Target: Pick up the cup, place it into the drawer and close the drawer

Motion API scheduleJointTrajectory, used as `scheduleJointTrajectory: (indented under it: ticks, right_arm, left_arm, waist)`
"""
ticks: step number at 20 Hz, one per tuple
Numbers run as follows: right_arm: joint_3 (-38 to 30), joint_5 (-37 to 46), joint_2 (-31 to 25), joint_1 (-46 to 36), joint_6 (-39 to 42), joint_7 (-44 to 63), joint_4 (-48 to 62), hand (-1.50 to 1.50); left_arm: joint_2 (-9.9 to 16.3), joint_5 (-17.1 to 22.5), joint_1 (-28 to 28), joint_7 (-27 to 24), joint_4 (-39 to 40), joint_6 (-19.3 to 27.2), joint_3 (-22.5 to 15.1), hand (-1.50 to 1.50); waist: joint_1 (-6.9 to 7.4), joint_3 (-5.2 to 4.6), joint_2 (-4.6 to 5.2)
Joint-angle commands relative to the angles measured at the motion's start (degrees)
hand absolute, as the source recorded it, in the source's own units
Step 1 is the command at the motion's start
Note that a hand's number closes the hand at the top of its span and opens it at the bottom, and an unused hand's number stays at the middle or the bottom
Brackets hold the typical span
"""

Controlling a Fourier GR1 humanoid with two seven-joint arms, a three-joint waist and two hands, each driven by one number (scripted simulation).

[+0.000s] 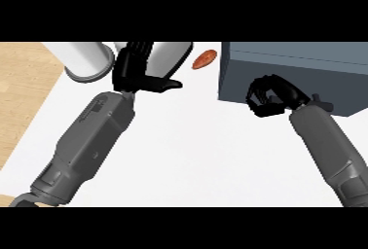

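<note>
I could pick out the cup, the white cylinder at upper left; still outside the drawer (287, 68), the grey-blue box at upper right, which looked shut or nearly so. Judged the task not yet finished. Right hand (269, 96) sat against the drawer front, fingers curled, gripping nothing I could see. Left hand (137, 68) rested open by the white cylinder (82, 61). Small orange item (204, 59) lay between.

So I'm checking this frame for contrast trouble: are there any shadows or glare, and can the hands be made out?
Head view: lighting is flat, with no cast shadows or glare on the white counter. The left hand stands out against the large white object behind it. The right hand, fingers curled, blends into the dark grey drawer unit. An orange object reads clearly.
</note>
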Motion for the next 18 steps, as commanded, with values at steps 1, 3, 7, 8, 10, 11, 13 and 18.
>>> scheduleJointTrajectory:
  ticks: [1,3,7,8,10,11,13,18]
  right_arm:
    - [-5.5,-1.2,-5.3,-10.1,-2.5,4.6,4.4,1.50]
    - [-5.9,-2.0,-5.4,-9.9,-2.0,4.2,3.9,1.50]
    - [-6.8,-3.5,-7.8,-9.9,0.9,4.4,2.2,1.50]
    - [-6.8,-3.5,-7.6,-9.9,0.6,4.6,1.8,1.50]
    - [-7.0,-4.3,-7.8,-10.2,2.0,4.8,0.9,1.50]
    - [-7.2,-4.8,-8.4,-9.5,3.1,4.7,0.8,1.50]
    - [-8.3,-6.2,-8.8,-8.9,4.2,4.3,0.0,1.50]
    - [-8.4,-7.2,-10.2,-8.2,7.0,5.1,-1.7,1.50]
  left_arm:
    - [0.9,0.1,1.4,0.8,-1.2,-1.4,-0.3,-1.50]
    - [1.5,0.0,1.6,1.0,-2.1,-2.1,-0.5,-1.50]
    - [3.0,0.3,3.3,0.9,-2.8,-4.8,-0.6,-1.50]
    - [2.4,0.4,3.0,0.9,-2.9,-4.2,-0.5,-1.50]
    - [1.8,0.4,3.2,0.7,-3.1,-4.3,-0.8,-1.50]
    - [1.7,0.4,4.2,0.4,-3.0,-4.3,-0.9,-1.50]
    - [2.5,0.8,3.5,0.6,-3.7,-4.3,-0.1,-1.50]
    - [2.3,1.0,4.4,1.2,-4.2,-5.3,-0.5,-1.50]
  waist:
    - [2.05,-0.09,1.11]
    - [2.63,-0.05,1.12]
    - [3.56,-0.17,1.35]
    - [3.34,-0.15,1.37]
    - [3.27,-0.17,1.57]
    - [4.02,-0.16,1.79]
    - [4.06,-0.09,1.63]
    - [4.57,-0.16,1.72]
